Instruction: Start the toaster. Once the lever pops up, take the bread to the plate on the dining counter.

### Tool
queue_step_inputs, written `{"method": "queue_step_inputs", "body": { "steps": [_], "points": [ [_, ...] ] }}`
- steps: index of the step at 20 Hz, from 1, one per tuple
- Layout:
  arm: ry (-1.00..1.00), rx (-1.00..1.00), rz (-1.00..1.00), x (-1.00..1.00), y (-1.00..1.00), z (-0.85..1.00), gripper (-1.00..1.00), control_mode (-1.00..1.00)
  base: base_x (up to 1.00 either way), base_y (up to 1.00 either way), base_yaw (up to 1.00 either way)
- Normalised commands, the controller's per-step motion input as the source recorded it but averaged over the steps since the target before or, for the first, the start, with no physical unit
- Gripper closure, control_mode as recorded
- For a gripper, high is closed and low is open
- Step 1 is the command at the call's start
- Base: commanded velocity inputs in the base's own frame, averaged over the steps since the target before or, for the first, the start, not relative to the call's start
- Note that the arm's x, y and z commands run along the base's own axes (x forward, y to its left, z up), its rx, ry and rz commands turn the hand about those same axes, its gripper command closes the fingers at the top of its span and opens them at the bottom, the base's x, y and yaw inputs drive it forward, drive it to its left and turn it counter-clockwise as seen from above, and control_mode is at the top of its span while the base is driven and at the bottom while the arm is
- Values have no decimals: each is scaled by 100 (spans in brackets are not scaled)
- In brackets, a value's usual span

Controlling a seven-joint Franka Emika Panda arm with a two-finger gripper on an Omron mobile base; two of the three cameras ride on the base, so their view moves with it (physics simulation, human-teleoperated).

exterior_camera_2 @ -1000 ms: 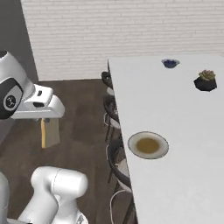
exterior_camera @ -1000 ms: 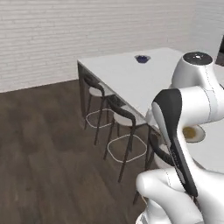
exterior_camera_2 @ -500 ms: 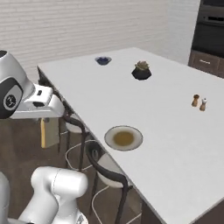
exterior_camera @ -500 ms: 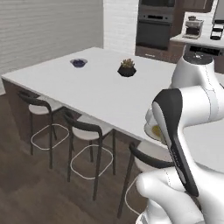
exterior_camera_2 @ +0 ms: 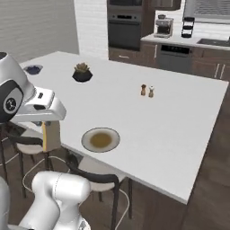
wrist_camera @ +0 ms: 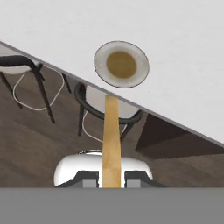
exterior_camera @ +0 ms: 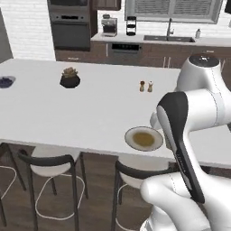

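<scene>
My gripper [exterior_camera_2: 47, 122] is shut on the bread [exterior_camera_2: 51, 137], a thin pale tan slice that hangs below the hand, just off the near edge of the dining counter [exterior_camera_2: 179, 117]. In the hand view the bread [wrist_camera: 111, 140] shows edge-on between my gripper's [wrist_camera: 111, 177] dark tips, over the floor and a stool. The plate [wrist_camera: 121, 64], olive-brown in the middle with a grey rim, lies on the dining counter [wrist_camera: 183, 52] close to that edge, ahead of the slice. The plate [exterior_camera: 143, 138] sits just left of my arm, and in the right base view the plate [exterior_camera_2: 100, 139] is right of the bread. The toaster is out of view.
Dark-framed stools [exterior_camera: 49, 164] [exterior_camera_2: 96, 175] stand under the counter's near edge. A potted plant [exterior_camera: 69, 78], two small shakers [exterior_camera: 145, 86] and a blue bowl [exterior_camera: 5, 81] sit farther back on the top. An oven [exterior_camera: 71, 29] and sink worktop line the rear wall.
The whole scene has swung round as the base moved: the dining counter now lies broadside in front, with the plate closer. The bread stays gripped.
</scene>
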Motion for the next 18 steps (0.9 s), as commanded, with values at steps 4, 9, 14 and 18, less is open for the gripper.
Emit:
{"method": "queue_step_inputs", "body": {
  "steps": [4,9,14,18],
  "points": [
    [0,0,0,0,0,0,100,100,29,43,-77],
    [0,0,0,0,0,0,100,100,39,42,-71],
    [0,23,-18,45,5,-15,100,-100,8,6,-11],
    [-3,36,9,66,0,-31,100,-100,0,0,0]
  ]
}}
